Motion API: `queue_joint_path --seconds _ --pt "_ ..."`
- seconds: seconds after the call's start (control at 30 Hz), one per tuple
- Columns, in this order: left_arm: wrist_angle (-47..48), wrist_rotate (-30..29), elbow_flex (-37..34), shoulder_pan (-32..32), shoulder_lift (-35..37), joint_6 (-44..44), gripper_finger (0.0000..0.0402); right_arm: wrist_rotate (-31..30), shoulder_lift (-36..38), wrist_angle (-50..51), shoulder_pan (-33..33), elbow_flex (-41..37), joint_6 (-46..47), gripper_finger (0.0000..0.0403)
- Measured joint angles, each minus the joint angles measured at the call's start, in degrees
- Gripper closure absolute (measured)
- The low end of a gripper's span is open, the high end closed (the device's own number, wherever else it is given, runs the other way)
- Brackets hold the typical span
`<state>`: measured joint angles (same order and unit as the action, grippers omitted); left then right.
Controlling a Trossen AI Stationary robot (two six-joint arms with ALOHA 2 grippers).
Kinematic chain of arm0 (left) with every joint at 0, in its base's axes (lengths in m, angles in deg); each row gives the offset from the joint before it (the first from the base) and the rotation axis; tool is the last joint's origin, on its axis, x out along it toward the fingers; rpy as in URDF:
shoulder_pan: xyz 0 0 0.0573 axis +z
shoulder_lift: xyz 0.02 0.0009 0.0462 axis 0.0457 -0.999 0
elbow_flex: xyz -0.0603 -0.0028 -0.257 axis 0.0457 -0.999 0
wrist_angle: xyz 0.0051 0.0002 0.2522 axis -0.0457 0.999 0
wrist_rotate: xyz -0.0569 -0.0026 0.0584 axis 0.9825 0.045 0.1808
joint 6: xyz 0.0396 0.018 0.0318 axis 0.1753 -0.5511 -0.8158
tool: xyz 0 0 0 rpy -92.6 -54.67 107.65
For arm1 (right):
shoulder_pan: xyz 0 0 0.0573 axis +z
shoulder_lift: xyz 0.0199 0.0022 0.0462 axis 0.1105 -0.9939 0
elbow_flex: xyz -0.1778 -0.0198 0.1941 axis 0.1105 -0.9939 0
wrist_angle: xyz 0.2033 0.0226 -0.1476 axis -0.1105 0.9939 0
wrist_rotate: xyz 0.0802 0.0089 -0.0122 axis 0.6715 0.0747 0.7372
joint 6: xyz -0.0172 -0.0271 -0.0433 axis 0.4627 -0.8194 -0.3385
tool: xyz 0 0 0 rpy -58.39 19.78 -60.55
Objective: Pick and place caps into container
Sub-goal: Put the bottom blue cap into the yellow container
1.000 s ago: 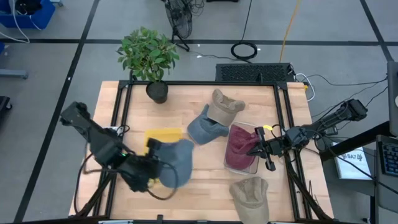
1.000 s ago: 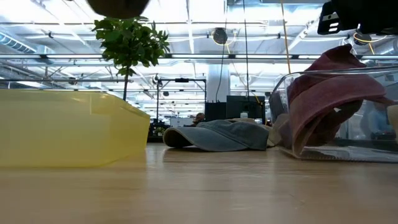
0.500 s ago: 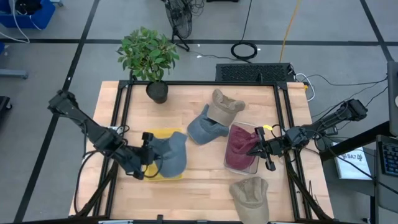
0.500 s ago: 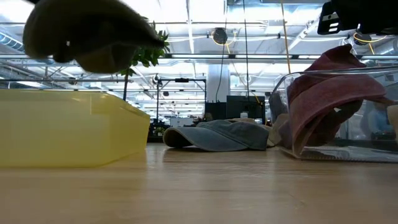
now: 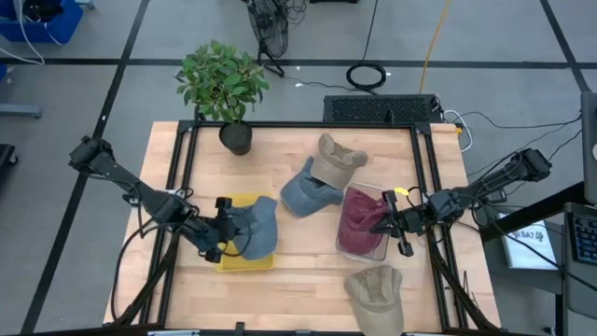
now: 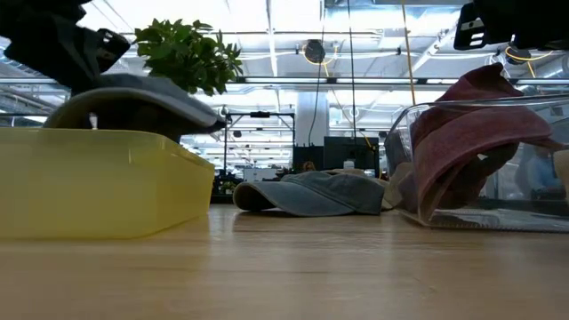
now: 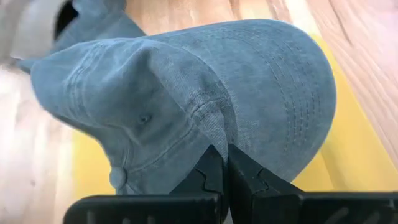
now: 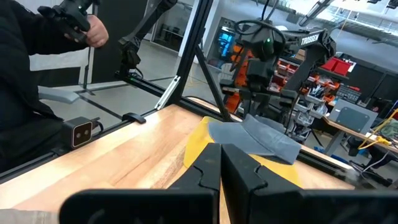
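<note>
My left gripper (image 5: 233, 235) is shut on a blue-grey cap (image 5: 256, 227) over the yellow container (image 5: 244, 262) at the table's near left. In the low view the cap (image 6: 133, 100) sits at the container's rim (image 6: 98, 133). A maroon cap (image 5: 360, 224) lies in a clear container (image 5: 358, 250), its upper part above the rim. My right gripper (image 5: 378, 224) hovers shut over it, with nothing between its fingers (image 8: 221, 152). Another blue-grey cap (image 5: 303, 194) and a khaki cap (image 5: 336, 159) lie mid-table. A second khaki cap (image 5: 376, 289) lies near the front edge. My left gripper pinches a raised fold of the cap's crown cloth (image 7: 211, 127) between its two fingers (image 7: 211, 167). The fingers slant down from the table's left. The cap sits crown up, its brim (image 6: 197, 114) jutting past the container's wall. Whether it rests on the container floor is hidden.
A potted plant (image 5: 224, 89) stands at the table's far left corner. A black frame (image 5: 424, 177) runs round the tabletop. Bare wood (image 5: 298, 271) lies between the two containers. A person (image 8: 37, 74) shows beyond the table's edge in the right wrist view.
My left gripper has come down and a little toward the table's far edge with the blue-grey cap. In the low view the cap has dropped from above the picture's top to the yellow container's rim. The gripper has stayed shut on it.
</note>
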<state>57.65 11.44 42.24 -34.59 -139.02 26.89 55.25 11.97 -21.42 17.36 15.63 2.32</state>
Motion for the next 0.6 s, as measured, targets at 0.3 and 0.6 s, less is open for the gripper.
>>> queue_joint_path --seconds 0.3,0.6 --pt "-1.6 2.3 -5.1 -0.2 0.0 -0.7 0.0395 0.0 0.0 0.0 0.0 0.0 0.0 0.0403" --pt "-3.1 3.6 -7.4 -0.2 0.0 -0.5 0.0372 0.0 0.0 0.0 0.0 0.0 0.0 0.0403"
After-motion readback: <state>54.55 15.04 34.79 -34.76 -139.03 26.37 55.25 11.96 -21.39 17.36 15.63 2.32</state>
